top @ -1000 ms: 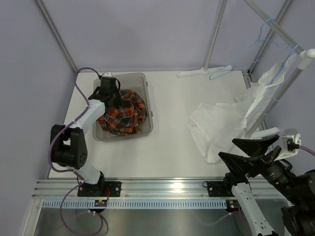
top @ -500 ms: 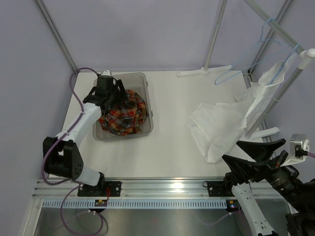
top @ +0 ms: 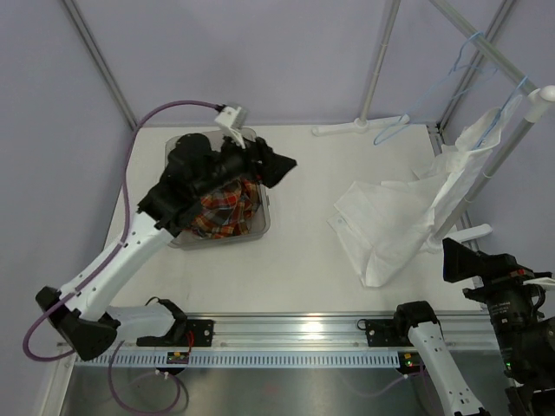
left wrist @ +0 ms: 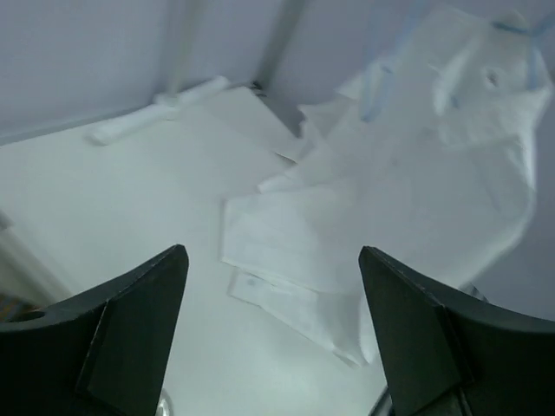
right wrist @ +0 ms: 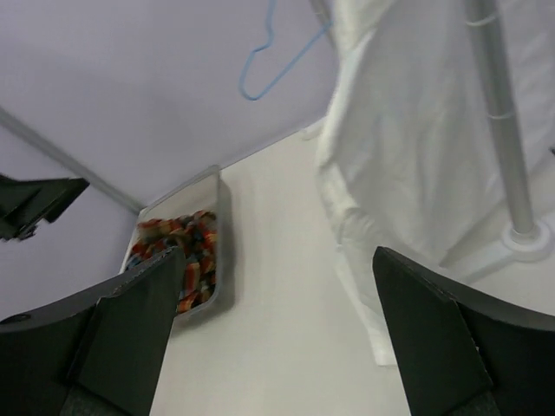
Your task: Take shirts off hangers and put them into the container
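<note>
Both my left tool (top: 276,165) and right tool (right wrist: 277,253) gape empty; I should grip the white shirt (top: 390,217) near its collar, sliding it off its hanger (top: 513,94).

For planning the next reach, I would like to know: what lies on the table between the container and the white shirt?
Nothing. In the top external view, only bare table lies between the container and the white shirt.

Plaid shirt (top: 227,210) lies crumpled in the grey container (top: 267,221); white shirt (top: 390,221) droops from a light-blue hanger (top: 501,113)
</note>
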`<state>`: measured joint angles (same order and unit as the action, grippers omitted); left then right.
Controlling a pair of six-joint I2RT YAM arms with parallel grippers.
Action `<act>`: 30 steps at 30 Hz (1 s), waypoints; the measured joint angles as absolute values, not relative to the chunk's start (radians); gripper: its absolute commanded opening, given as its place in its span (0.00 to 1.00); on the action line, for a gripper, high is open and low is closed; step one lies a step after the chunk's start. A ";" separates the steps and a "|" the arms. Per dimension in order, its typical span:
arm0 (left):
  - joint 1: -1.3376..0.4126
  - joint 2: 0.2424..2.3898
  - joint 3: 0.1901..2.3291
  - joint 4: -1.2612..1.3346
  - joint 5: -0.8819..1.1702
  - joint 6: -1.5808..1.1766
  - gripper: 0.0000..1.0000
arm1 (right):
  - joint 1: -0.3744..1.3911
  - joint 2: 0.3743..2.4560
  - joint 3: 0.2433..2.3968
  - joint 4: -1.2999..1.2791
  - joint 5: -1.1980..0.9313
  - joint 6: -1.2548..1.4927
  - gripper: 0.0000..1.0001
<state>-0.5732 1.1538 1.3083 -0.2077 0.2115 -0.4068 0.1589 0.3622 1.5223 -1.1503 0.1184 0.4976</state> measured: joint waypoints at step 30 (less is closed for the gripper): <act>-1.171 2.061 2.244 -0.212 0.030 -0.120 0.78 | 0.163 0.257 1.476 -1.309 0.451 0.562 0.99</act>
<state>-1.1713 2.0613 2.2436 -0.2115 0.0296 -0.1200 0.1627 0.2573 1.4761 -1.3090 0.4511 0.5617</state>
